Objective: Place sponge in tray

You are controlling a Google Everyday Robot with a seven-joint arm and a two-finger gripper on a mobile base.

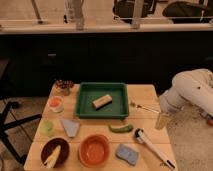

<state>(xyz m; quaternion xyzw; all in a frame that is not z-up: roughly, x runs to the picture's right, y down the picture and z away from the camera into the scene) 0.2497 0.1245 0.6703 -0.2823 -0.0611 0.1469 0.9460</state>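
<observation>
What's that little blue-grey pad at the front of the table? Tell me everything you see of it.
It is a small blue-grey rectangular sponge, soft-looking, with a lighter edge. It lies flat, slightly askew, near the wooden table's front edge, between a round orange bowl and a white-handled utensil, seemingly touching neither. It is outside the dark green plastic tray. The robot's gripper hangs by the table's right side, far from it.

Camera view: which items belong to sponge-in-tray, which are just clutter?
Job: sponge, front right of table; green tray, back centre; gripper, off the table's right edge.
Clutter: tan block in tray, orange bowl, triangular piece, green vegetable, fork, long-handled utensil.
</observation>
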